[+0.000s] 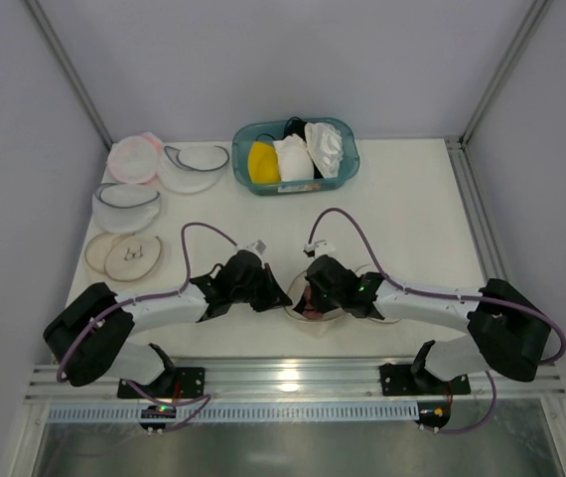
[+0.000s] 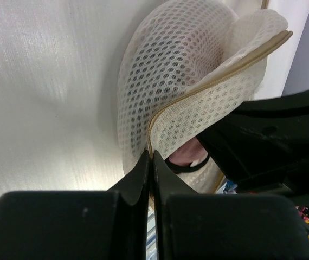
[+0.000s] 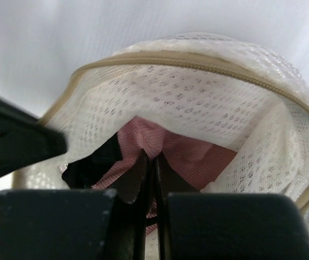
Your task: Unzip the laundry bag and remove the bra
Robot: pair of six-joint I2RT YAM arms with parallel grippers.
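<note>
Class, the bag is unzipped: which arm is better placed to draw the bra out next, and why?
Right. The right hand is shut on the bra inside the open laundry bag, so it likely need only withdraw. The left hand pinches the bag's zip edge, holding the flap up.

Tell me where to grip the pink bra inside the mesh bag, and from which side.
Pinch the bunched pink fold of the bra in the unzipped mouth of the laundry bag, entering through that gap as the right gripper does; the left gripper holds the flap up; mesh covers every other side.
</note>
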